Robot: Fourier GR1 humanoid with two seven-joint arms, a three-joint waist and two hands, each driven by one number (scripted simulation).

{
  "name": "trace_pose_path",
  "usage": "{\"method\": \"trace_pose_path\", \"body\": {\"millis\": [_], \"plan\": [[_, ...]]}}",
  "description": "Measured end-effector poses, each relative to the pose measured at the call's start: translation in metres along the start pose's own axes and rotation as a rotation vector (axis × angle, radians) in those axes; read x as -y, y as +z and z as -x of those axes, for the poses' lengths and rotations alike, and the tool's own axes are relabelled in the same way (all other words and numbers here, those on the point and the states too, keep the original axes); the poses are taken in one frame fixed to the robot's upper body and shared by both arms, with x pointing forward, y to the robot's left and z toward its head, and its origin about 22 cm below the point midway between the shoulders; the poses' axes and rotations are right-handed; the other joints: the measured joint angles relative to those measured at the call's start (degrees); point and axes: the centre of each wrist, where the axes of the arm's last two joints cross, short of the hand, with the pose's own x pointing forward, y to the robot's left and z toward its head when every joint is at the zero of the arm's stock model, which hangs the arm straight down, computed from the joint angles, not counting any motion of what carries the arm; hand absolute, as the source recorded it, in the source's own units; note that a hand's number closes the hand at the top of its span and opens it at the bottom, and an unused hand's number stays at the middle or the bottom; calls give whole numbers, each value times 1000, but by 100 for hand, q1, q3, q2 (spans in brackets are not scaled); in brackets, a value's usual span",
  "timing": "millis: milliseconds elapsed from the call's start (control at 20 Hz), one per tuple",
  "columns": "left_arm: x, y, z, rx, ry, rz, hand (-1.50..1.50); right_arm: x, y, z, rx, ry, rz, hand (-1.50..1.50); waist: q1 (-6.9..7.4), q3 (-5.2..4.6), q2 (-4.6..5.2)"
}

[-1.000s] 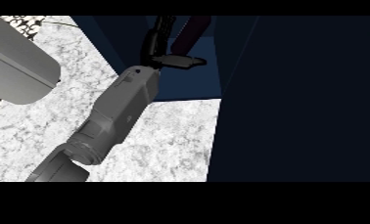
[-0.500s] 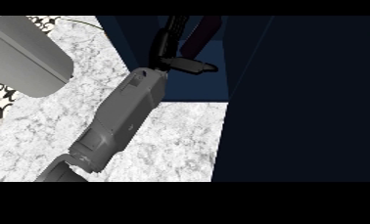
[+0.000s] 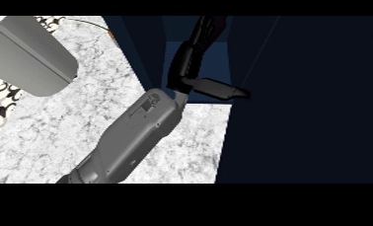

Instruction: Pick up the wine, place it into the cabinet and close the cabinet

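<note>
The wine bottle (image 3: 215, 26), dark with a reddish sheen, leans inside the open dark blue cabinet (image 3: 211, 67) at the top centre. My left hand (image 3: 186, 67) reaches into the cabinet from the lower left. Its fingers (image 3: 191, 52) run straight up along the bottle's left side. The thumb (image 3: 218, 89) sticks out flat to the right, away from the bottle. Nothing is pinched between thumb and fingers. The bottle's lower part is hidden behind the hand. My right hand does not show.
A dark cabinet door (image 3: 299, 101) fills the right side of the view. The white marble counter (image 3: 80, 106) lies at the left, under my forearm (image 3: 131, 141). A grey rounded box (image 3: 33, 55) sits at the upper left.
My left hand has drawn back towards the cabinet's front edge and a little to the right, while the bottle has stayed inside. The view has shifted slightly.
</note>
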Motion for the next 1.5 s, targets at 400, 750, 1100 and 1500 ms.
{"method": "trace_pose_path", "body": {"millis": [400, 750, 1100, 1500], "plan": [[26, 59, -13, 0, 24, -96, -150, -7, 0, -8, 21, 19, -5, -150, -41, 6, 44], [53, 116, -29, 7, 112, -146, 150, -7, 0, -13, 35, 23, 5, -150, -60, 3, 55], [42, 172, -54, -2, 186, -97, 150, -9, 1, -9, 26, 25, 13, -150, -62, -1, 61], [0, 214, -71, -1, 194, -30, 150, -19, -1, -8, 8, 62, -123, 150, -49, 2, 65]]}}
